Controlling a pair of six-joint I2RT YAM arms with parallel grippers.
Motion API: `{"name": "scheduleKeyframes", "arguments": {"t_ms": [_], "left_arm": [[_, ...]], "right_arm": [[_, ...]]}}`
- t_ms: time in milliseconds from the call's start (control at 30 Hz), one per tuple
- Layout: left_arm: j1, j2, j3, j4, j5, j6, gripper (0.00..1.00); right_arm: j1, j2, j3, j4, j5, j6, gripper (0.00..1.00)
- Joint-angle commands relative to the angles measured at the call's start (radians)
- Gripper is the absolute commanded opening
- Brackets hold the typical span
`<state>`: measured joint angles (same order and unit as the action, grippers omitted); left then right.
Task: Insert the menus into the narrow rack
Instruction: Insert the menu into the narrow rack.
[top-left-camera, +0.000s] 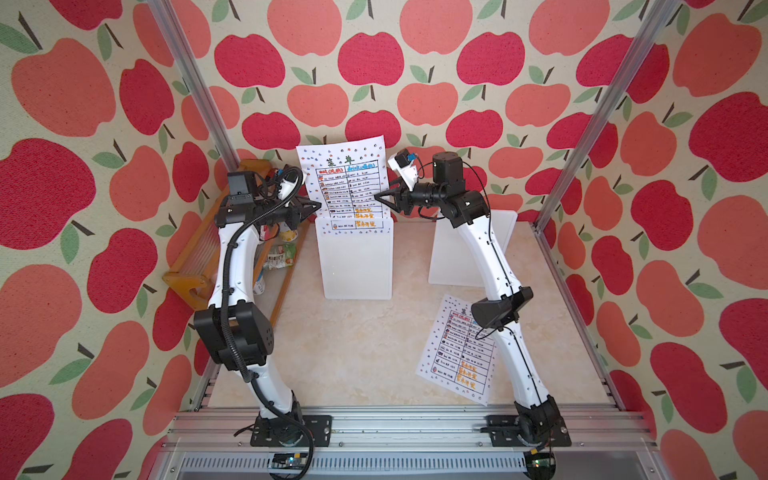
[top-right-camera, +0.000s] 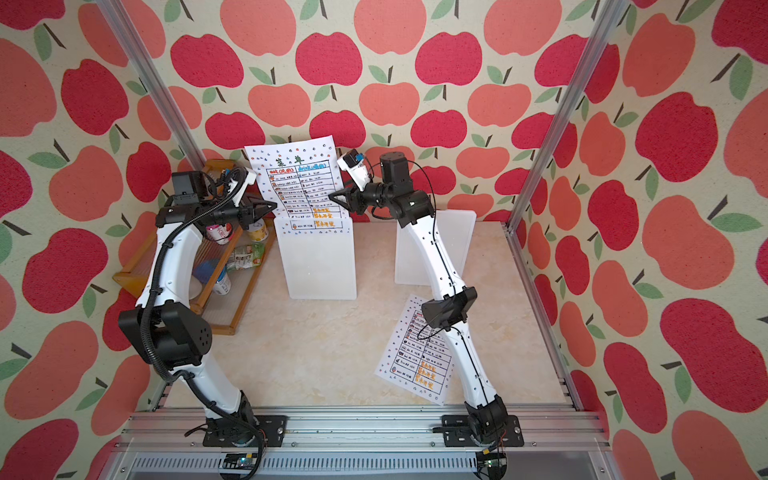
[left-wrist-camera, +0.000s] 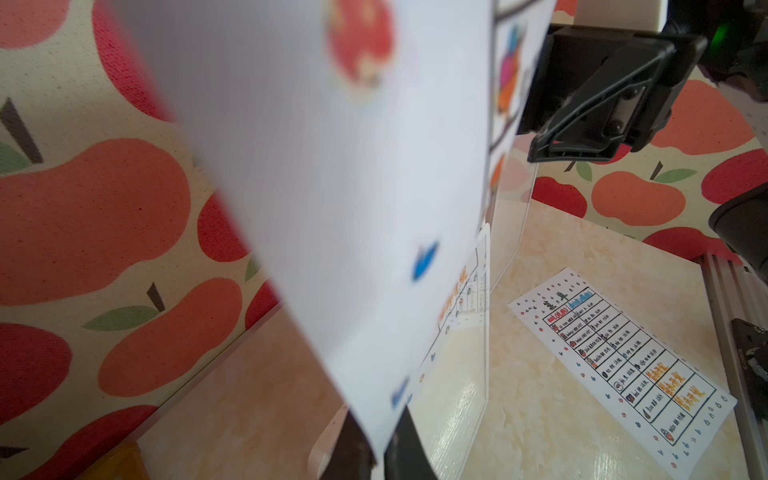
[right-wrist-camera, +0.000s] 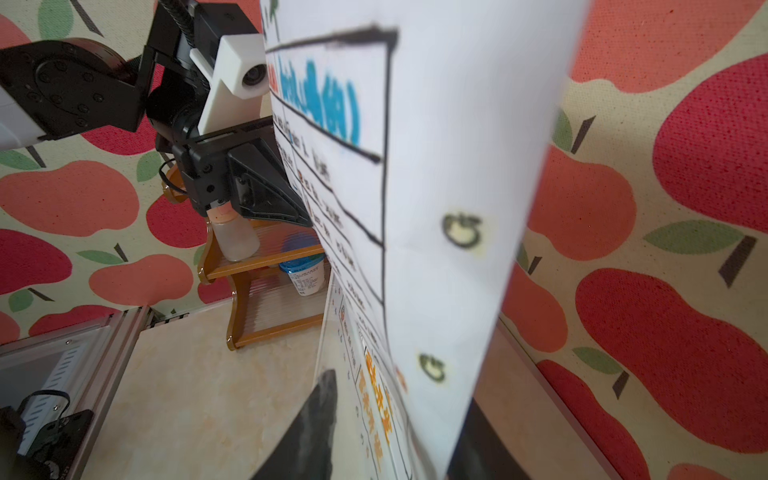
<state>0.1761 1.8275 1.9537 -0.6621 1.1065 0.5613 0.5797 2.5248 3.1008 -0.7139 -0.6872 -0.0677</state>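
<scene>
One menu (top-left-camera: 347, 174) (top-right-camera: 297, 174) stands upright at the back centre, its lower end down inside the translucent white rack (top-left-camera: 355, 266) (top-right-camera: 320, 266). My left gripper (top-left-camera: 318, 204) (top-right-camera: 274, 205) is shut on that menu's left edge; in the left wrist view the sheet (left-wrist-camera: 332, 166) runs between the two closed dark fingers (left-wrist-camera: 409, 451). On the sheet's right edge my right gripper (top-left-camera: 377, 197) (top-right-camera: 331, 195) is open, one finger (right-wrist-camera: 316, 415) on each side of the paper (right-wrist-camera: 436, 166) and clear of it. A second menu (top-left-camera: 457, 349) (top-right-camera: 415, 349) (left-wrist-camera: 623, 365) lies flat at the front right.
A wooden shelf (top-left-camera: 187, 278) (top-right-camera: 232, 320) with bottles and cups stands along the left wall, close behind the left arm. Another white stand (top-left-camera: 449, 257) (top-right-camera: 411, 257) is at the back right, partly hidden by the right arm. Apple-print walls close in three sides.
</scene>
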Motion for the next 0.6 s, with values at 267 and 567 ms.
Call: {"name": "scheduleKeyframes", "arguments": {"t_ms": [267, 567], "left_arm": [[0.026, 0.001, 0.009, 0.063, 0.076, -0.048, 0.26], [0.024, 0.046, 0.072, 0.061, 0.120, -0.068, 0.27]], "right_arm": [[-0.006, 0.032, 0.019, 0.061, -0.018, 0.029, 0.04], [-0.018, 0.040, 0.033, 0.010, -0.028, 0.026, 0.00]]}}
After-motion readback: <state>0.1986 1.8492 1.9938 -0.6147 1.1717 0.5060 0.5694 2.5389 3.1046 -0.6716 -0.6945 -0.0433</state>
